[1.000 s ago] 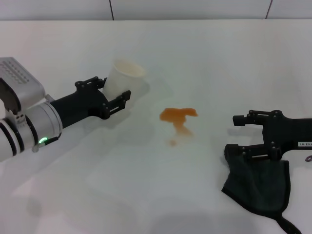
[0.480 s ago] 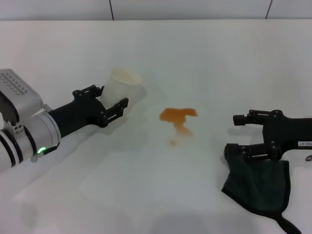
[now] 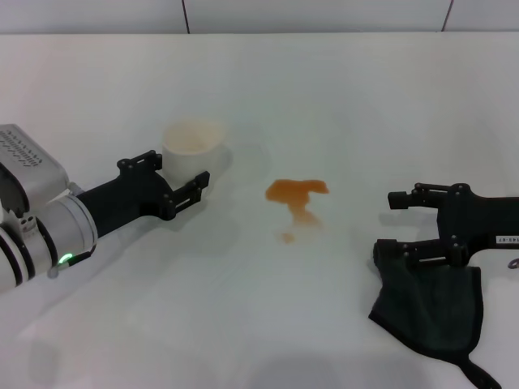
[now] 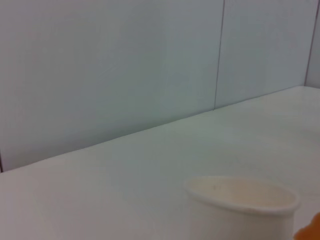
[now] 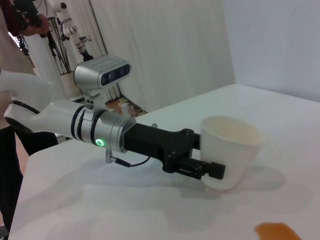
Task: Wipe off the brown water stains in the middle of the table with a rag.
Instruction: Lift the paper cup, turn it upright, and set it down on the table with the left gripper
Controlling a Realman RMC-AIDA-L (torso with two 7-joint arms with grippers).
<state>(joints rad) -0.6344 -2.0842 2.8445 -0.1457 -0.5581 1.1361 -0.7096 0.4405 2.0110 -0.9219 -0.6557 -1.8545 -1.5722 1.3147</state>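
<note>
The left pincer (image 3: pixel 180 180) is closed on the white paper cup (image 3: pixel 192 150), which stands upright on the counter (image 3: pixel 340 89) to the left of the brown stain (image 3: pixel 295 197) and apart from it; the right wrist view shows the cup's base (image 5: pixel 222 182) on or just above the surface, which one cannot be settled. The right pincer (image 3: pixel 389 223) sits at the right side with its fingers spread; the dark rag (image 3: pixel 430 306) hangs bunched from its lower finger (image 3: pixel 388 249), and the cloth is not gripped between the fingers. The stain lies in the middle of the counter, between the two arms, with a thin tail and a small droplet (image 3: pixel 286 237) toward you. The step in hand appears to be parking the cup clear of the wiping path. You should release it only once it stands flat, then draw the left arm straight back so the fingers do not tip it. Before sweeping, you should confirm the rag lies flat under the right pincer, and cover the droplet as well as the main blotch.
</note>
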